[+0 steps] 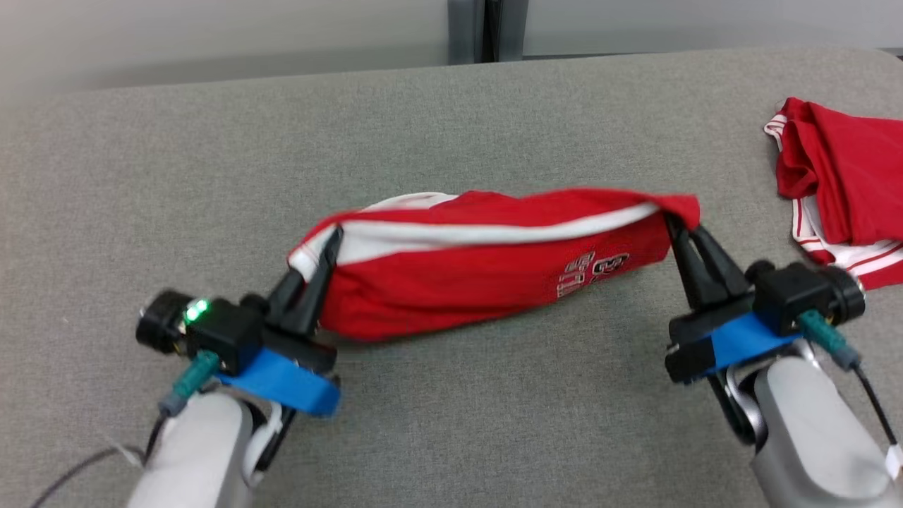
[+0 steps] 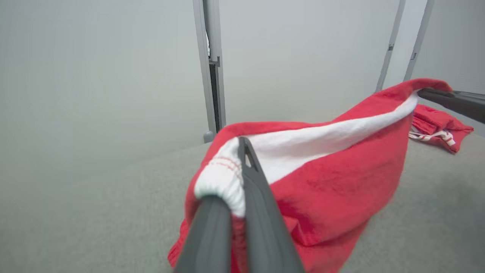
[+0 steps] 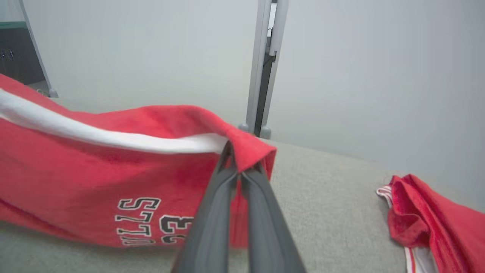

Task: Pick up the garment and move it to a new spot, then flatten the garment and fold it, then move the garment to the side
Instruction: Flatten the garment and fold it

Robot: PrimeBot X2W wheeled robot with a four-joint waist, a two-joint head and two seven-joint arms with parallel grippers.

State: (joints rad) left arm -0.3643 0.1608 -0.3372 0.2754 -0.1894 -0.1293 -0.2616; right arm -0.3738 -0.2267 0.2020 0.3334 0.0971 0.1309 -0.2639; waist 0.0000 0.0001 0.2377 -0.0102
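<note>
The garment [image 1: 480, 268] is red with a white band and white lettering, and it hangs stretched between my two grippers above the grey table [image 1: 451, 127]. At its left end my left gripper [image 1: 331, 236] is shut on the white-banded edge. My right gripper [image 1: 674, 219] is shut on the right corner. In the left wrist view the fingers [image 2: 261, 197] pinch the white hem of the garment [image 2: 333, 189]. The right wrist view has the fingers [image 3: 227, 178] closed on a red fold of the garment [image 3: 94, 170], with the lettering below.
A second red garment [image 1: 839, 183] with white striped trim lies crumpled at the table's right edge, also seen as a red heap [image 3: 428, 223] in the right wrist view. A pale wall with a grey post [image 1: 487, 28] stands behind the table.
</note>
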